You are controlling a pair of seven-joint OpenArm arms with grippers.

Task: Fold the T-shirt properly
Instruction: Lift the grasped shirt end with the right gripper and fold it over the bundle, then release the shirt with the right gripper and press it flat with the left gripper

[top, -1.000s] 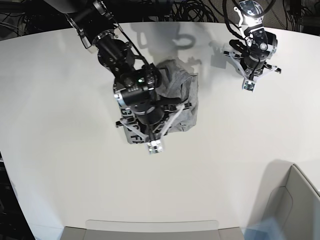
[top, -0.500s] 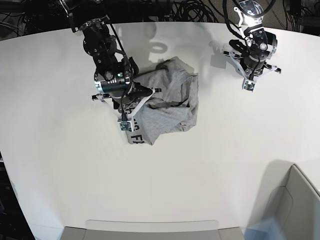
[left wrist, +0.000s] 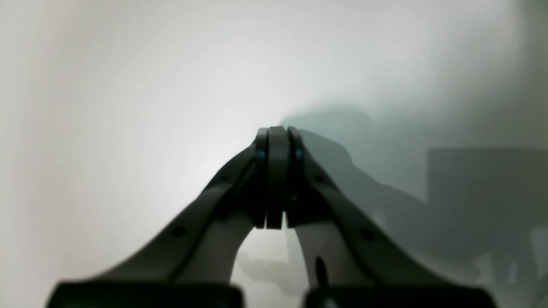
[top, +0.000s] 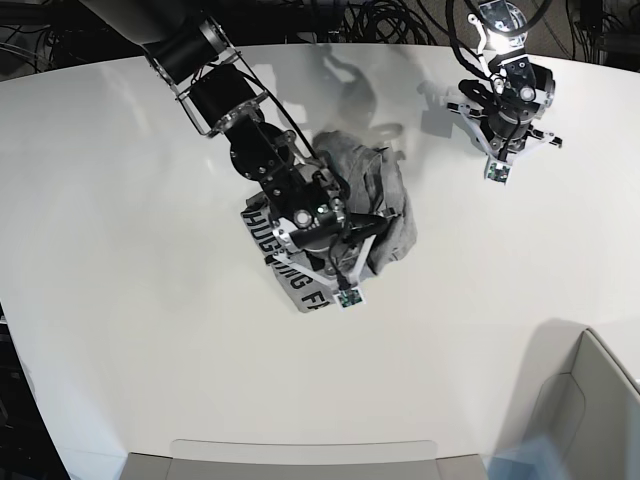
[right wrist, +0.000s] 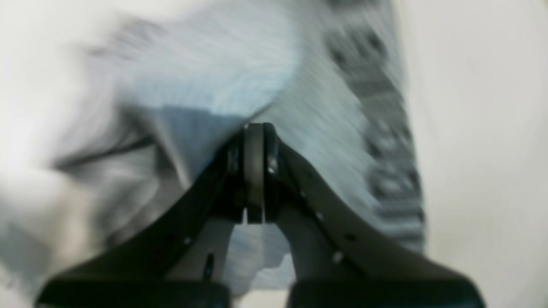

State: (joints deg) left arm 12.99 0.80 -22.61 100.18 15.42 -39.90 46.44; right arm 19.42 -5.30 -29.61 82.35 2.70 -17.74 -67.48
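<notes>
On the white table (top: 120, 300), the grey T-shirt (top: 385, 205) lies bunched in a crumpled heap near the middle, a band of black lettering showing along its near-left edge. The right gripper (right wrist: 254, 171) hangs over the heap with its jaws pressed together; the blurred right wrist view suggests, but does not settle, that a fold of cloth is pinched between them. The left gripper (left wrist: 276, 179), clenched on nothing, hovers over bare table well apart from the garment at the far right. The work appears to be at the spreading stage, with no fold yet made. The next move likely calls for drawing the fabric out flat, with the idle arm coming in to take an opposite edge.
</notes>
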